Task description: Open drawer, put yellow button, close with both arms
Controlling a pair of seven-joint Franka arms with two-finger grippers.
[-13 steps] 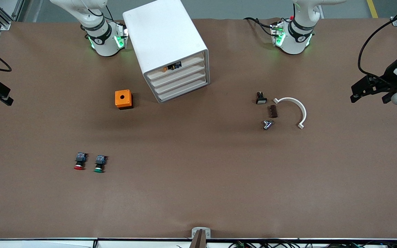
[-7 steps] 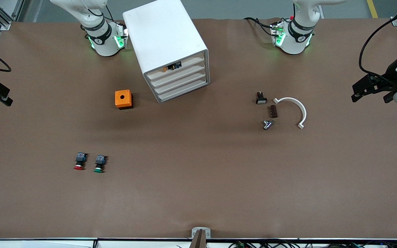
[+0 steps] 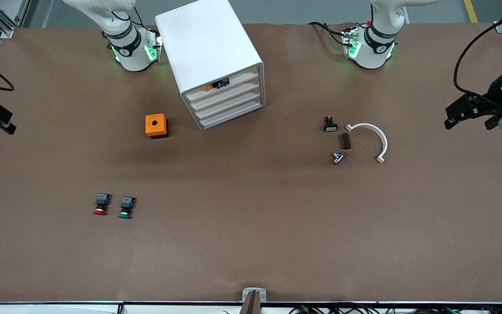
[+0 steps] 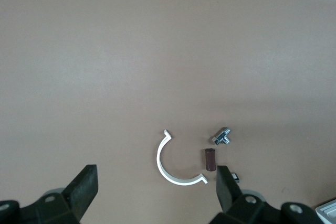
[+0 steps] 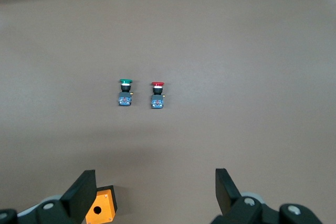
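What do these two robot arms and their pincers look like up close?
Both arms are glossy white with black bands at the joints; the left arm and right arm glow green at their bases, with black cables trailing nearby. Each ends in a small black two-finger pincer: the left gripper and the right gripper.

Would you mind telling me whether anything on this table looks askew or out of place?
The white cabinet sits turned at an angle to the table's edges. The yellow button lies in its top drawer, partly visible above the drawer's front. Nothing looks spilled or damaged.
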